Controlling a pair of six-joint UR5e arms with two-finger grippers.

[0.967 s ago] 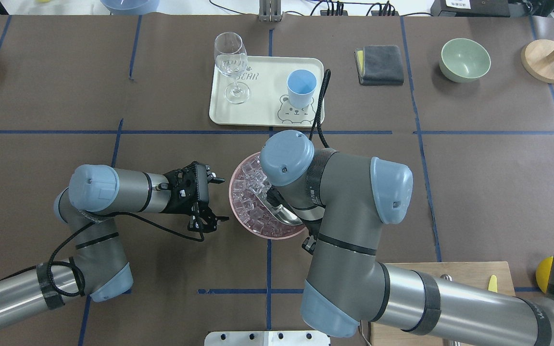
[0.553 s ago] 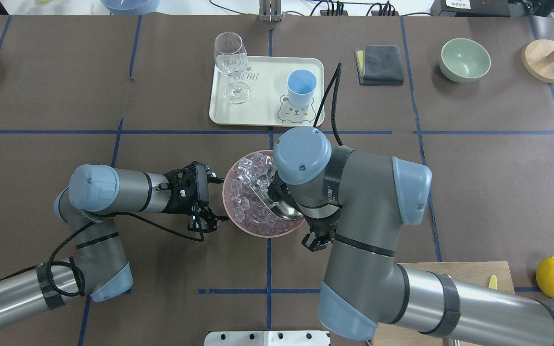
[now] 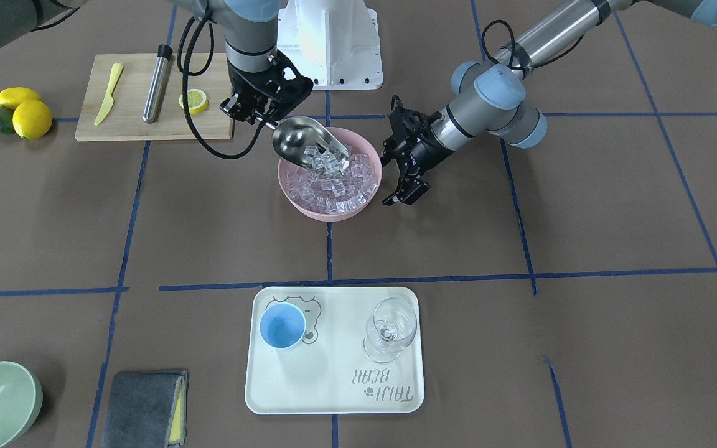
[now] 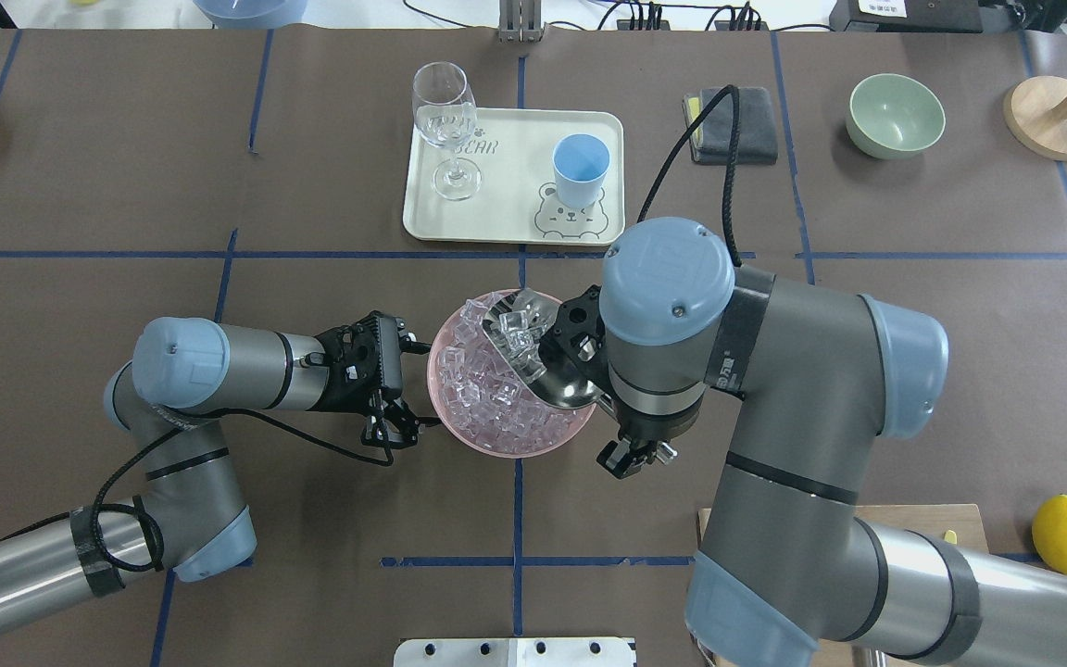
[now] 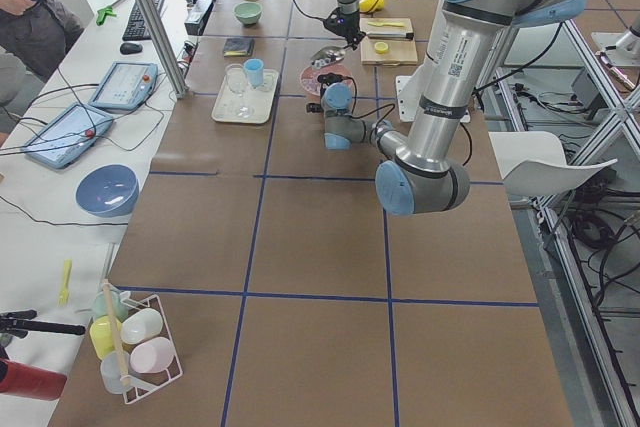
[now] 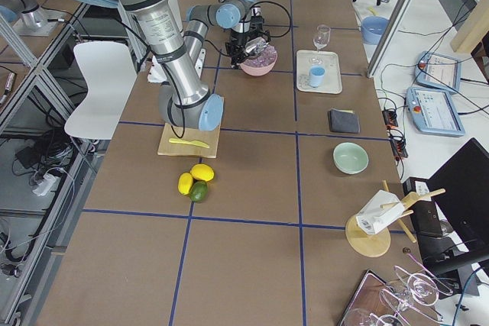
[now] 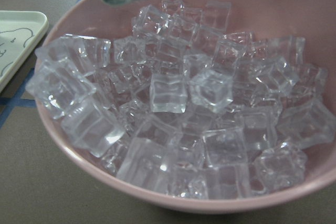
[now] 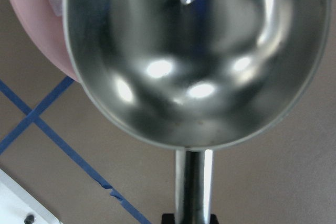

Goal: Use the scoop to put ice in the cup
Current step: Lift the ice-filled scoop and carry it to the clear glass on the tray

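Note:
The steel scoop (image 3: pixel 305 144) hangs tilted over the pink bowl (image 3: pixel 309 210) with a few ice cubes (image 3: pixel 328 163) in its trough. My right gripper (image 3: pixel 257 115) is shut on the scoop's handle (image 8: pixel 193 182). From overhead the scoop (image 4: pixel 533 357) is above the bowl's far right part. The bowl holds many clear ice cubes (image 7: pixel 168 93). My left gripper (image 4: pixel 418 389) is open and empty, close beside the bowl's left rim (image 4: pixel 436 371). The light-blue cup (image 4: pixel 580 167) stands empty on the cream tray (image 4: pixel 506 218), beyond the bowl.
A wine glass (image 4: pixel 445 120) stands on the tray's left part. A cutting board (image 3: pixel 147 121) with a yellow knife, a steel cylinder and a lemon slice lies by the right arm's base. A grey cloth (image 4: pixel 733 125) and a green bowl (image 4: pixel 895 116) sit far right.
My right arm has raised the scoop out of the ice with a few cubes in it. My left gripper has stayed beside the bowl.

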